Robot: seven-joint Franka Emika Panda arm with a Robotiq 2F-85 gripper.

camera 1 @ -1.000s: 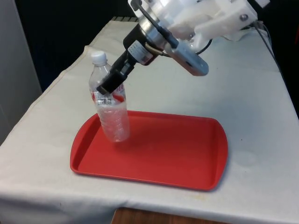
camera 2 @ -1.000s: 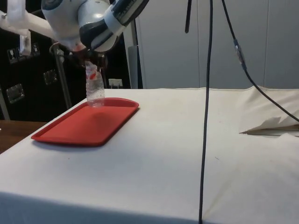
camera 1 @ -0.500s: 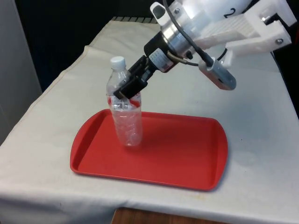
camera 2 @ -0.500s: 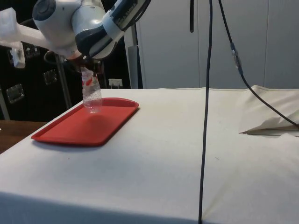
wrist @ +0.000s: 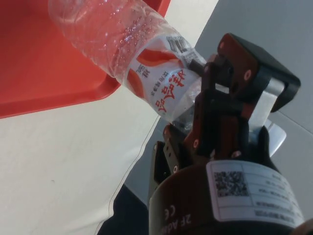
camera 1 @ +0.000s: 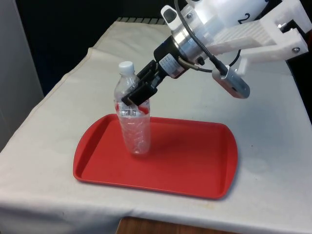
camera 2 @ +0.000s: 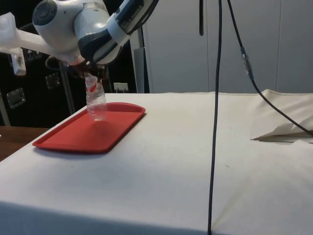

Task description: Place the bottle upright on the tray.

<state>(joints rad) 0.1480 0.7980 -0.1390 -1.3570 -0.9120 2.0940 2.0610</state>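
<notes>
Standing on its base in the red tray (camera 1: 195,165), the clear plastic bottle (camera 1: 134,131) is close to vertical, with a slight lean. Its position is toward the tray's end at the front view's left, nearer the far edge than the near edge. The white cap (camera 1: 126,67) is in place on top. A red-and-white label (wrist: 156,73) wraps the upper body; below the label the ribbed wall is clear.

The black gripper (camera 1: 138,93) is clamped on the bottle at label height, just below the shoulder. It approaches at a slant, coming from the far side and the front view's right. In the wrist view one finger (wrist: 215,105) lies pressed against the labelled section, and the plastic there looks dented under it. In the side view the gripper (camera 2: 90,73) sits directly over the bottle (camera 2: 96,103), whose base meets the tray (camera 2: 78,134) floor near the far end.

The tray lies flat on the white cloth (camera 1: 263,117), close to the table's near edge in the front view, with bare cloth all round it. A black cable (camera 2: 215,117) hangs down through the side view, well apart from the tray.
</notes>
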